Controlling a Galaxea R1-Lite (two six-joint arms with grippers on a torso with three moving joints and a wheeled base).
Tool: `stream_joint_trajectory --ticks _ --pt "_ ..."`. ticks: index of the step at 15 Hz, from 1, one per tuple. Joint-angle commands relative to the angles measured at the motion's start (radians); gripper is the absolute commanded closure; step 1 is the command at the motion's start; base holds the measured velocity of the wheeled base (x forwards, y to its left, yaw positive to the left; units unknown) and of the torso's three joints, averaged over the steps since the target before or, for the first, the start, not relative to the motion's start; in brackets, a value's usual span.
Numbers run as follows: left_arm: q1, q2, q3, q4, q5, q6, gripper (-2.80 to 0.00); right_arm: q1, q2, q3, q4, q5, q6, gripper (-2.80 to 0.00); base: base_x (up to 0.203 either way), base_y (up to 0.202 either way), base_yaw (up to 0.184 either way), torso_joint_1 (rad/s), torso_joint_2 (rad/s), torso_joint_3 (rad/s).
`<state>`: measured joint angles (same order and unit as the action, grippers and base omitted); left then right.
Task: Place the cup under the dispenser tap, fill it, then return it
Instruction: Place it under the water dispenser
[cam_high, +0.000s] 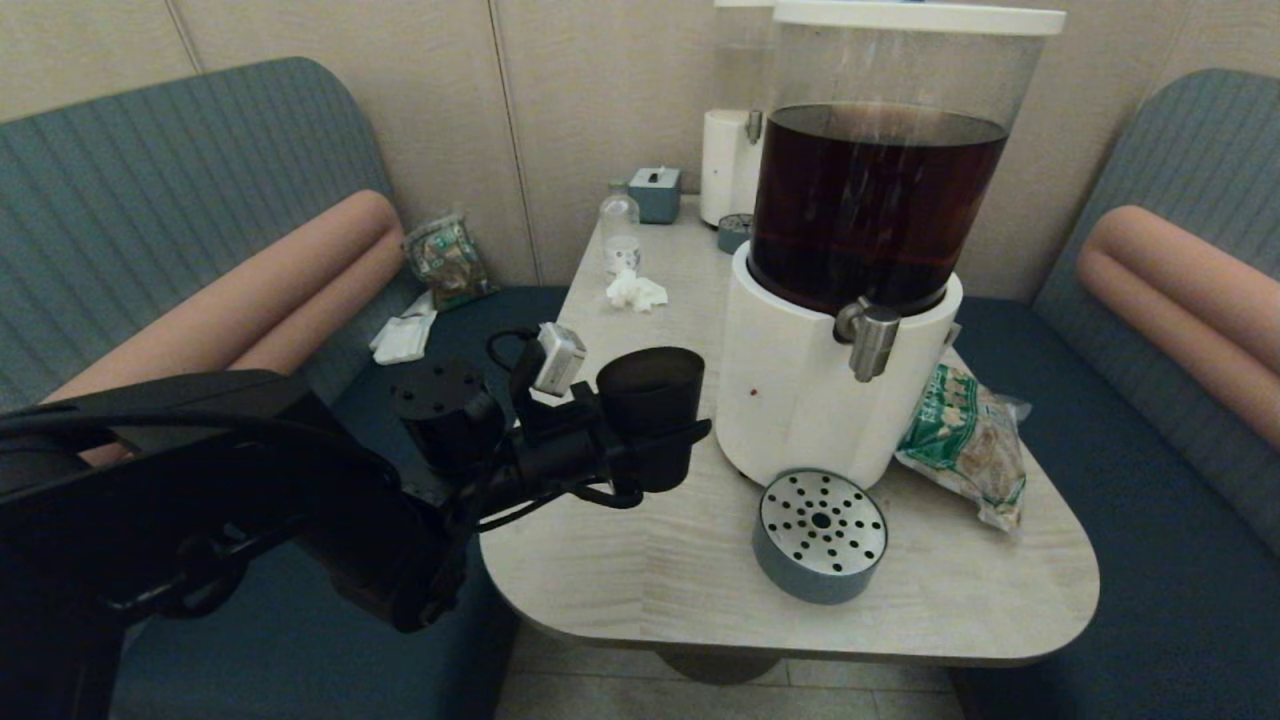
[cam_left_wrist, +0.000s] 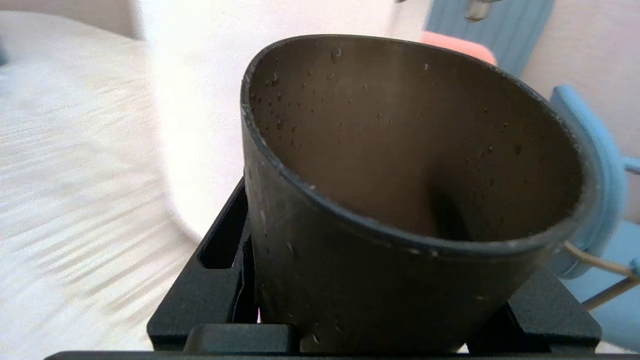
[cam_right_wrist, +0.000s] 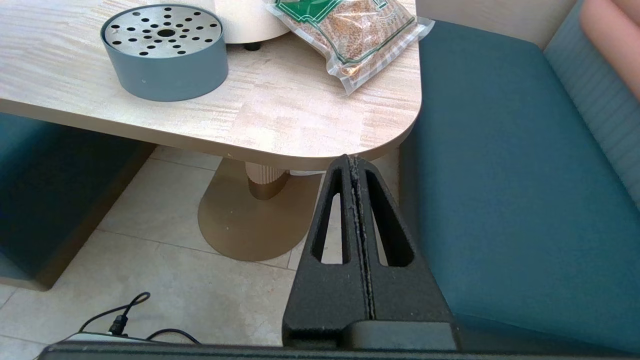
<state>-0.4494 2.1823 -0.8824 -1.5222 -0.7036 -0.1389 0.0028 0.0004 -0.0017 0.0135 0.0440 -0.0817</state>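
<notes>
The left gripper (cam_high: 655, 440) is holding the cup (cam_high: 650, 405) upright above the near left part of the counter (cam_high: 650, 570), its jaws clamped on the cup's lower sides. The cup is hanging just beside the white base (cam_high: 790, 380) of the big dispenser, to its left in the head view, and I cannot tell whether the two are touching. The dispenser tap (cam_high: 872, 338) is sticking out from the front of that base, up and to the right of the cup, so the cup is not sitting under it. In the left wrist view the cup (cam_left_wrist: 400, 200) is filling most of the picture, its inner wall speckled with small droplets, and black fingers (cam_left_wrist: 220, 280) are pressing against it on either side. The tank of dark brown drink (cam_high: 875, 200) is standing on the base. A round grey drip tray (cam_high: 820, 535) with a perforated steel top is lying on the counter in front of the dispenser, below the tap and apart from the cup. A green-printed bag of grain (cam_high: 965, 440) is leaning at the dispenser's right side.

The right gripper (cam_right_wrist: 356, 165) is hanging low beside the counter's near right corner, over the tiled floor (cam_right_wrist: 165, 270), its jaws pressed together and holding nothing
</notes>
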Motion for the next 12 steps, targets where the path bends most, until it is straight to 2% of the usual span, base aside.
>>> stream_joint_trajectory --ticks 1,8,10,12 --pt "-0.046 0.038 -0.021 -0.008 0.015 -0.005 0.0 0.0 -0.002 0.0 0.0 0.0 -0.001 0.0 0.0 0.0 0.0 0.0 0.0 0.0" --pt "-0.158 0.145 -0.2 -0.008 0.069 -0.039 0.0 0.0 -0.002 0.0 0.0 0.0 -0.001 0.0 0.0 0.0 0.0 0.0 0.0 0.0" --pt "-0.183 0.197 -0.281 -0.008 0.076 -0.054 0.0 0.0 -0.002 0.0 0.0 0.0 -0.001 0.0 0.0 0.0 0.0 0.0 0.0 0.0" --pt "-0.208 0.256 -0.373 -0.008 0.112 -0.063 0.0 0.0 -0.002 0.0 0.0 0.0 -0.001 0.0 0.0 0.0 0.0 0.0 0.0 0.0"
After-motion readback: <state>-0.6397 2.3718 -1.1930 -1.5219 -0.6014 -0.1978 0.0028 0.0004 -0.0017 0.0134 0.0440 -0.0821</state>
